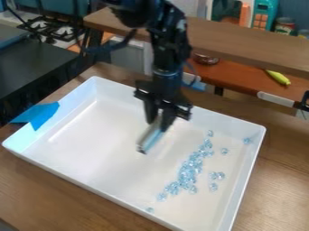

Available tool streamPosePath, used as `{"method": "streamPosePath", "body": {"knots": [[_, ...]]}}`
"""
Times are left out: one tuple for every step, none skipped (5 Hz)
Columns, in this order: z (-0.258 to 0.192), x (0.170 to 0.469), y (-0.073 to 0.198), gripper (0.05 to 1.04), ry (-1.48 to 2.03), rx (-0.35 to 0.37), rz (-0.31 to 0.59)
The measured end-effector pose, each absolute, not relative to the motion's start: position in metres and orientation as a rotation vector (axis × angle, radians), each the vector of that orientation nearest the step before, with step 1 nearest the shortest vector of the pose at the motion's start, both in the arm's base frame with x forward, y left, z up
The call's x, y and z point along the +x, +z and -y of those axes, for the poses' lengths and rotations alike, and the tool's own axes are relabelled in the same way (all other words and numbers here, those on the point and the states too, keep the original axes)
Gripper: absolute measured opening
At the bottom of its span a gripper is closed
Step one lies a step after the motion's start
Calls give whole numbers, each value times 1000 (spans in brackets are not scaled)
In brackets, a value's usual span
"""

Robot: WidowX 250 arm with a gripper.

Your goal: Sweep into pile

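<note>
Wooden table, beads in tray, labelled can

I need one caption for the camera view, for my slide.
Robot fingers hold a tool inside a white tray, beside a loose band of pale-blue beads.

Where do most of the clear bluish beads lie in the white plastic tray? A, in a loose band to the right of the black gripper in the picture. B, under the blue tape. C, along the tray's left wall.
A: the clear bluish beads string out across the white plastic tray to the picture's right of the black gripper.
</note>
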State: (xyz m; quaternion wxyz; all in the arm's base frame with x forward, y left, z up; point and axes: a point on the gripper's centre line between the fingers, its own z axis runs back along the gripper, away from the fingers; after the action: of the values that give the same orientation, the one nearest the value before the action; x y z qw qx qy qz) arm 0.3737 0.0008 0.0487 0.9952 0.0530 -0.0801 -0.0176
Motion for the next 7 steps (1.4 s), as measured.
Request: {"method": "streamPosePath", "body": {"knots": [[-30,358,53,354,-22,123,152],[-35,337,57,354,151,118,46],[-22,327,65,354,293,-1,-43],[-16,324,66,354,495,-38,-111],[0,319,51,354,569,-55,-104],[8,322,40,354,620,-84,-91],[11,318,15,354,643,-92,-114]]}}
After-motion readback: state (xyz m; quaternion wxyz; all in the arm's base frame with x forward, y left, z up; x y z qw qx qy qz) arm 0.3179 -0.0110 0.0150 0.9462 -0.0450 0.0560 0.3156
